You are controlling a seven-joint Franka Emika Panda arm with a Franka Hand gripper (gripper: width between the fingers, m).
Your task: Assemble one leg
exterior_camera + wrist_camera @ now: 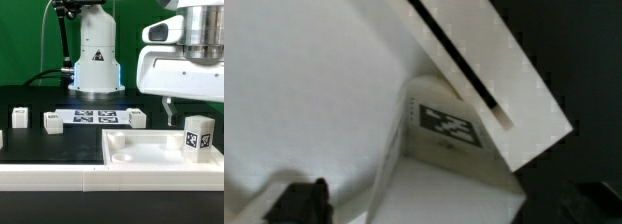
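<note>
A leg (198, 137), a small white post with a black-and-white tag, stands upright on the right part of the large flat white panel (140, 152). My gripper (183, 106) hangs just above it, not touching. In the wrist view the same leg (446, 125) lies ahead of the gripper (441, 205), between the lines of the two dark fingers (299, 200). The jaws stand wide apart with nothing between them. Four more legs stand on the black table: three on the exterior view's left (20, 118) (52, 122) and one mid-right (137, 118).
The marker board (97, 116) lies flat behind the panel, in front of the arm's base (95, 60). A low white wall (60, 178) runs along the front edge. A white slotted rim (491, 70) lies beside the leg in the wrist view.
</note>
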